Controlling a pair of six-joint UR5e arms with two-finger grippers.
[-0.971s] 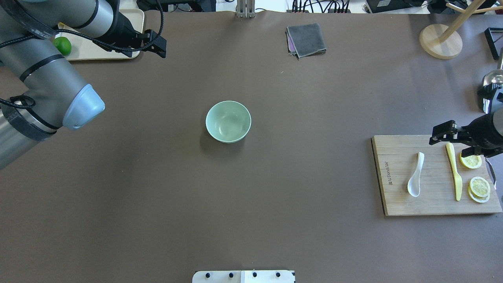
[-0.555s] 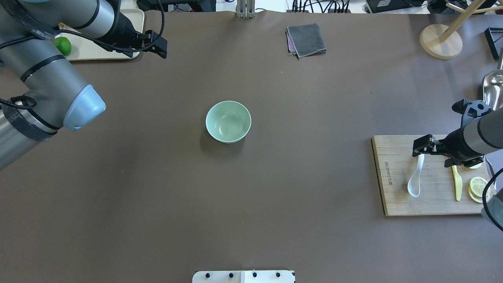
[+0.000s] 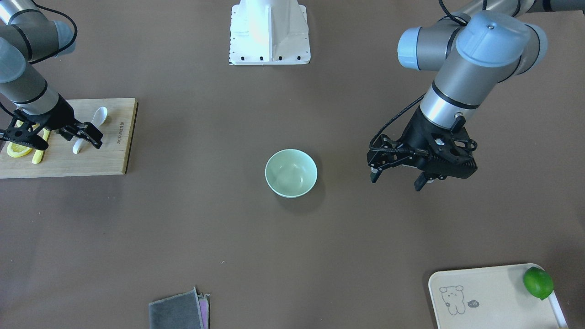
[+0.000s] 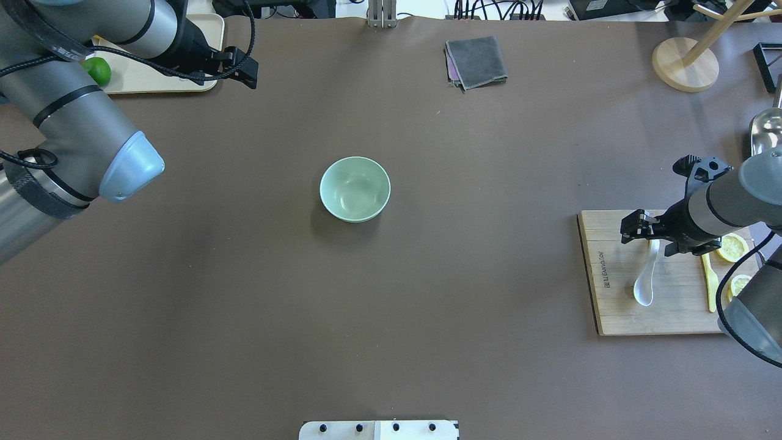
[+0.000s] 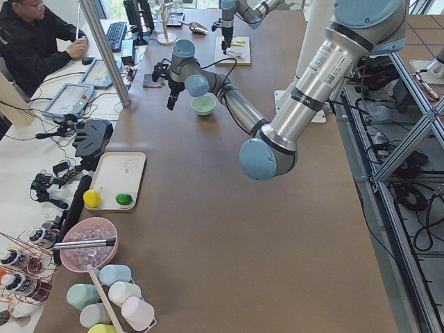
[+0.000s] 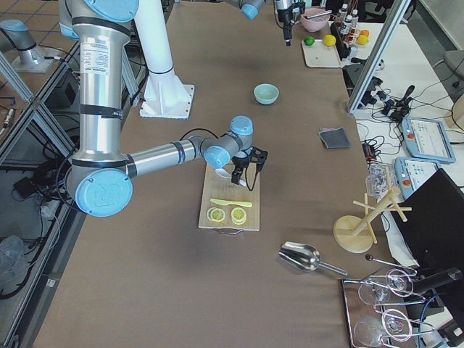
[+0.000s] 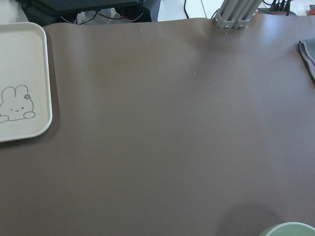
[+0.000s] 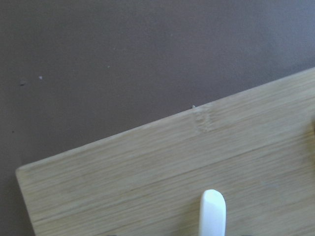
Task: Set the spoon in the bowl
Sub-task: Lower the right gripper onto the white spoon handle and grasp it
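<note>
Nearest the robot, on its right, the cutting board (image 4: 617,308) sits on the brown surface (image 4: 427,305). The spoon (image 4: 644,287) lies flat on it, scoop toward the robot, handle pointing away. The right gripper (image 4: 650,239) hangs over that handle end, jaws spread wide and holding nothing. The job now, I'd say, is to drop straight down, square the jaws across the handle's narrow sides and pinch low. It's glossy and curved, so a shallow bite could let it squirt out. Mind the yellow knife (image 4: 710,287) lying near it, and keep that finger clear. Farther out, mid-surface, the bowl (image 4: 355,189) waits empty, well apart from the board, so it's a long carry. Farthest away, the left gripper (image 3: 396,182) hovers idle, jaws likewise released.
</note>
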